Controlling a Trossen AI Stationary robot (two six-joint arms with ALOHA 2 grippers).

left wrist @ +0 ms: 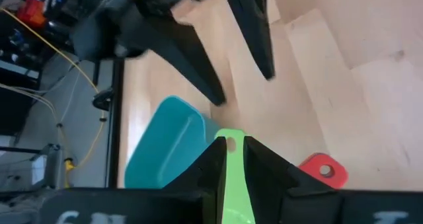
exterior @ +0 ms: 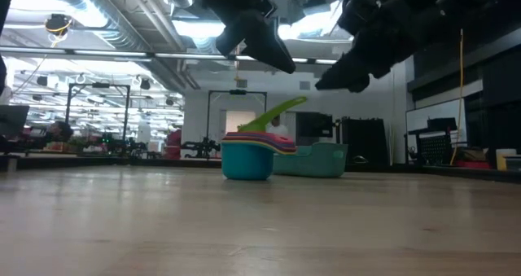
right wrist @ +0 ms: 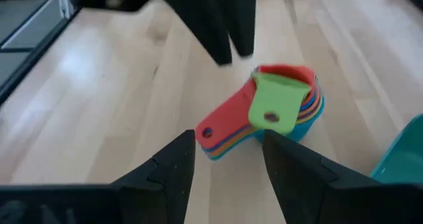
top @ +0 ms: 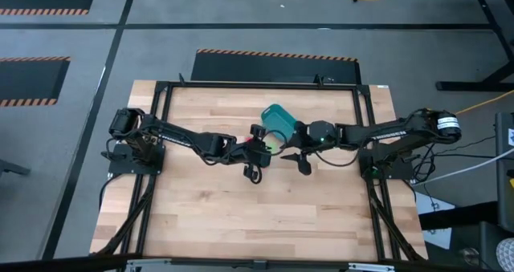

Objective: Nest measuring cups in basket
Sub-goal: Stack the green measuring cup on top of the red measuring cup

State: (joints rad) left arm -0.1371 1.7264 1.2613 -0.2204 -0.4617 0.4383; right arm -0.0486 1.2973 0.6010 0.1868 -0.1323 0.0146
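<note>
You look across a pale wooden desk (top: 241, 208) framed in black, with grey floor and striped hazard mats around it and a lit workshop beyond. The measuring cups (right wrist: 277, 115) sit stacked on the desk just beside the teal basket (top: 281, 119), not in it: a teal cup lowest, a red one near the top, and a green cup (exterior: 277, 113) tilted on top with its handle raised. Your left gripper (left wrist: 231, 161) has its fingers nearly closed above that green handle. Your right gripper (right wrist: 228, 158) hovers just above the stack, fingers apart and holding nothing.
</note>
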